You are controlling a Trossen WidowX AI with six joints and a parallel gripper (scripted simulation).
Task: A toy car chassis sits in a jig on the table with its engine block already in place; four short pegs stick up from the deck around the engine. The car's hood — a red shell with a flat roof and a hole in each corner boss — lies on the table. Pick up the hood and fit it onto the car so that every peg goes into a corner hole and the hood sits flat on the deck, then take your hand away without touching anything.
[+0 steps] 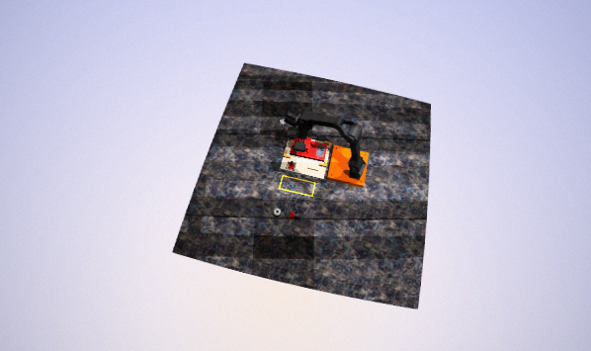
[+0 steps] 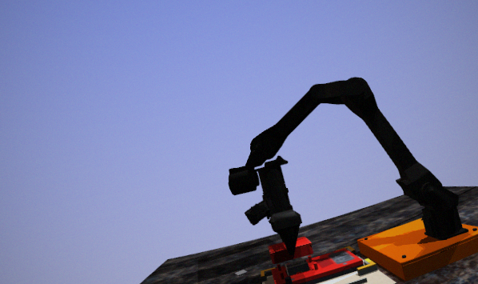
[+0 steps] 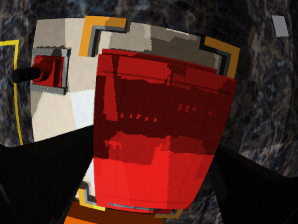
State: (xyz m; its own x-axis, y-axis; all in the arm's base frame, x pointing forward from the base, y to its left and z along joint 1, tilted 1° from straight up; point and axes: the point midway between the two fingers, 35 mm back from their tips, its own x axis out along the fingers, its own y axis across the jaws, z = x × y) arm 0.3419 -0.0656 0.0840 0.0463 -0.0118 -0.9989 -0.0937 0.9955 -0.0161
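Observation:
My gripper (image 2: 294, 254) (image 3: 154, 140) is shut on the red hood (image 2: 280, 254) (image 3: 160, 125), one finger on each side. It holds the hood roof up, a little above the engine end of the red chassis (image 2: 328, 265) (image 1: 312, 154). In the exterior view a gap shows between the hood and the deck, with the dark engine block (image 2: 297, 268) below it. The chassis sits in the jig on a cream plate (image 1: 302, 170) (image 3: 52, 111). In the wrist view the hood hides the chassis, pegs and holes, so peg alignment cannot be seen.
Yellow-and-grey corner brackets (image 3: 106, 22) stand around the chassis. A red switch with a black lever (image 3: 49, 70) sits on the plate. A yellow outline (image 1: 296, 192), a grey ring (image 1: 274, 212), a small red piece (image 1: 292, 215) and a pale tile (image 3: 280, 26) are nearby. The orange arm base (image 2: 388, 245) is beside the jig.

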